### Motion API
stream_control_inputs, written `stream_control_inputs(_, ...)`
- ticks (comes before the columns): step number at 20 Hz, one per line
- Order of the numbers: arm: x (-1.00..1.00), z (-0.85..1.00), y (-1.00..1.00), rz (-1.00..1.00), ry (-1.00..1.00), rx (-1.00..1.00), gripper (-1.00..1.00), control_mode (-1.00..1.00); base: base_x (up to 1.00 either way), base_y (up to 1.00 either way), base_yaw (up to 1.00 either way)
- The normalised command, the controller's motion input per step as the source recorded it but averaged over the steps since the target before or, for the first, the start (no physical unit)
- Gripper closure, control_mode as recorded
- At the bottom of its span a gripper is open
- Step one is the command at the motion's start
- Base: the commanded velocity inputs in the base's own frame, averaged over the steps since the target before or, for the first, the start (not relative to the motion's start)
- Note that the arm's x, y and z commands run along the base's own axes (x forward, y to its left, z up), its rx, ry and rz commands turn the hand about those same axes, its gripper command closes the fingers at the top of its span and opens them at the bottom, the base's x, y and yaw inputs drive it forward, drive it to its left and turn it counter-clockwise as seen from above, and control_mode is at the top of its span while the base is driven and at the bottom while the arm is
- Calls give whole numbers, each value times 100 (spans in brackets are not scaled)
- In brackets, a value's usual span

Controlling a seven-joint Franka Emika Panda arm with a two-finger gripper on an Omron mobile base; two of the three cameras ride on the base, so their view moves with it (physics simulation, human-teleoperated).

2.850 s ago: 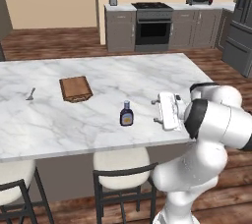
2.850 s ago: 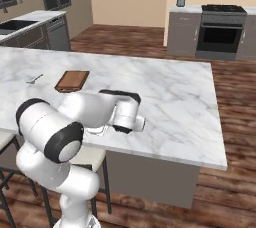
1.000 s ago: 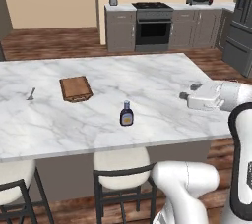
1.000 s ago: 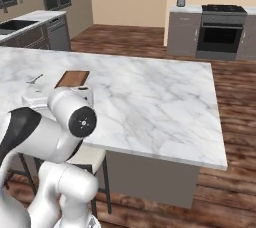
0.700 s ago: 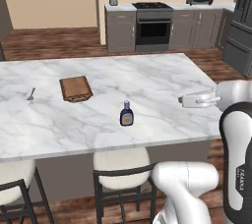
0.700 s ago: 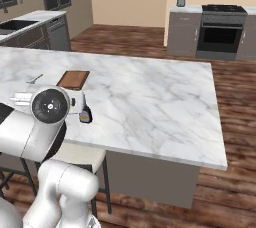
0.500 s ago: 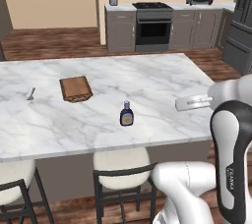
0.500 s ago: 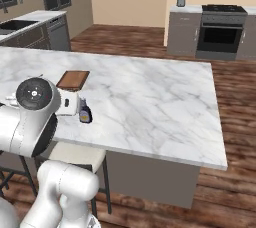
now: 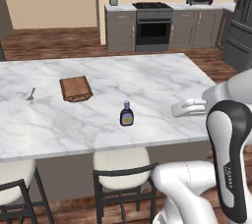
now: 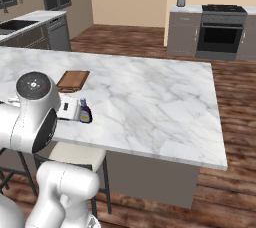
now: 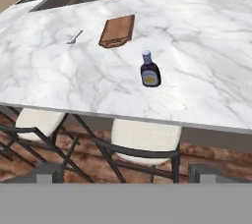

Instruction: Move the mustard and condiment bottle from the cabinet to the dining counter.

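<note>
The condiment bottle (image 9: pixel 126 114) (image 10: pixel 85 112) (image 11: pixel 149 70), dark with a pale cap and a cream label, stands upright near the front edge of the dining counter (image 9: pixel 147 78) (image 10: pixel 150 97) (image 11: pixel 206 46). My gripper (image 9: pixel 176 109) (image 11: pixel 125 174) hangs off the counter's front edge, to the bottle's right and apart from it. It is open and holds nothing. In the hand view its fingertips (image 11: pixel 49 173) stand wide, with the bottle well ahead of them. The mustard and the cabinet are out of view.
A brown cutting board (image 9: pixel 76 88) (image 10: pixel 73 80) (image 11: pixel 118 30) and a small utensil (image 9: pixel 31 94) (image 11: pixel 75 37) lie on the slab beyond the bottle. Cushioned stools (image 9: pixel 120 161) (image 11: pixel 145 137) stand under the front edge. A stove (image 9: pixel 152 26) and grey base cabinets line the far wall.
The arm has folded back, so its elbow no longer covers the bottle in the right base view. The hand drifted a little lower and leftward along the counter's edge. The bottle stayed put.
</note>
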Motion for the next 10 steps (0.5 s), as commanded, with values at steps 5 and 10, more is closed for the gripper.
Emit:
stream_control_inputs(5,-43,-34,-6,-5,9,0,-100,-100,0,0,0)
stream_control_inputs(10,-14,-6,-3,-3,1,0,-100,100,-54,-32,-16)
